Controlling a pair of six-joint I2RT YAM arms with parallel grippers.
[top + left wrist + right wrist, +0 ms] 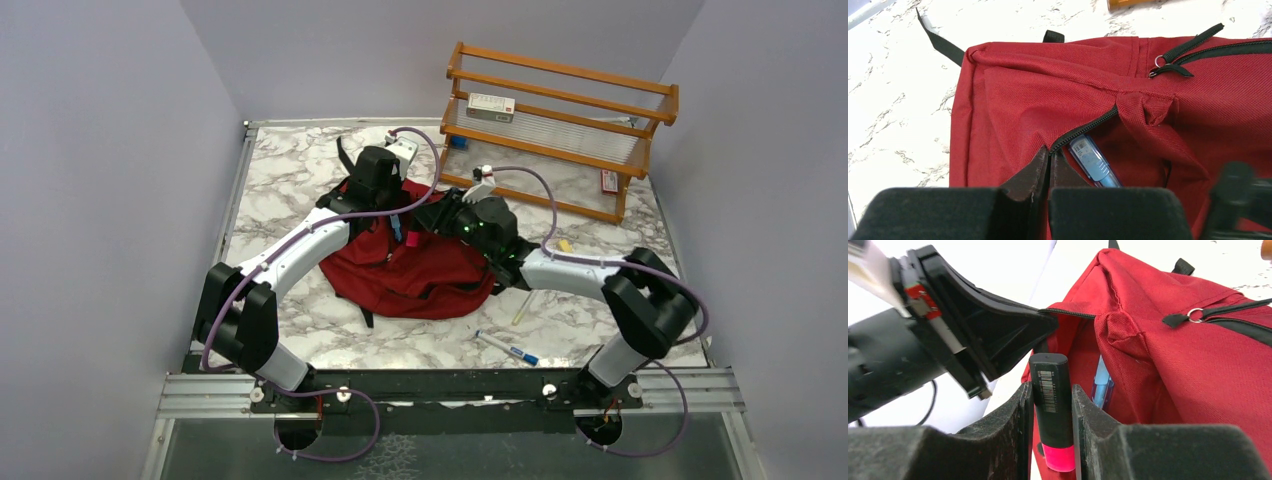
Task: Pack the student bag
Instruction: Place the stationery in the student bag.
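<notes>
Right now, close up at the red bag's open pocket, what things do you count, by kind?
Bag: 1
Pen: 1
Marker: 1
Left gripper, right gripper: 2
Total: 5

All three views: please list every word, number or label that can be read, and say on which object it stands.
No text here can be read.
On the black marker: a barcode sticker, its print too small to read.
On the blue pen inside the student bag: a printed label, blurred.
On the white box on the wooden rack: red print, too small to read.
</notes>
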